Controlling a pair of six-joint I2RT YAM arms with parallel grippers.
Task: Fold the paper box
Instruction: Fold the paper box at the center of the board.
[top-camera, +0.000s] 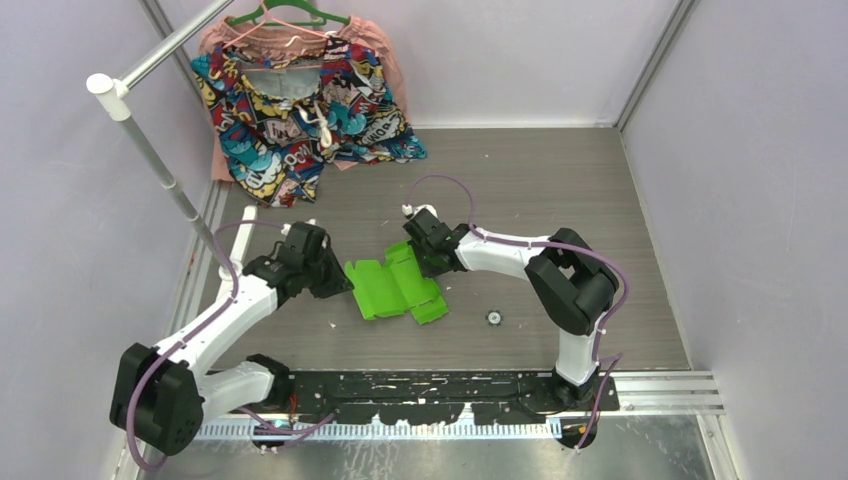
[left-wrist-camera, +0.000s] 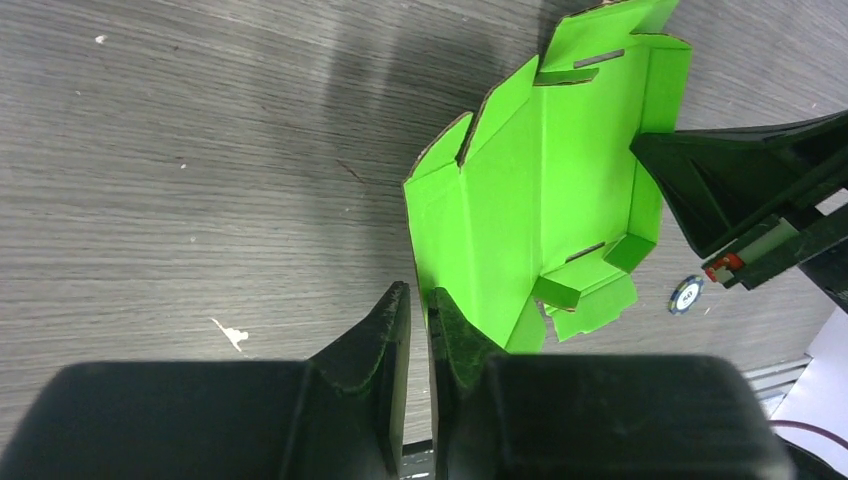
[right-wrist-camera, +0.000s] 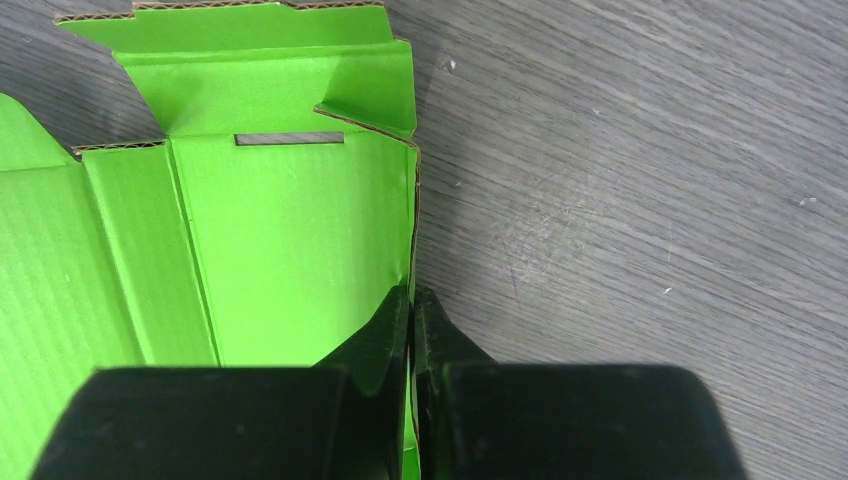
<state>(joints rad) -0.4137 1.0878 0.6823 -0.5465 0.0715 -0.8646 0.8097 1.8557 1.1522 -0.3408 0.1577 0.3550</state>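
Observation:
The paper box (top-camera: 395, 288) is a bright lime-green die-cut card lying opened out on the grey table, with some flaps and walls raised. My left gripper (top-camera: 345, 283) is at its left edge. In the left wrist view the box (left-wrist-camera: 545, 190) has that edge right at the mouth of the left gripper (left-wrist-camera: 420, 290). Those jaws stand a narrow slit apart with table showing through, and whether they pinch the card is unclear. My right gripper (top-camera: 428, 268) is at the box's far right side. In the right wrist view it (right-wrist-camera: 412, 292) is shut on the box's (right-wrist-camera: 290, 230) upright wall edge.
A colourful patterned garment (top-camera: 300, 100) hangs on a pink hanger at the back left, beside a slanted metal rod (top-camera: 150, 150). A small round token (top-camera: 493, 318) lies on the table right of the box. Grey walls close in both sides, and a rail (top-camera: 660, 385) runs along the near edge.

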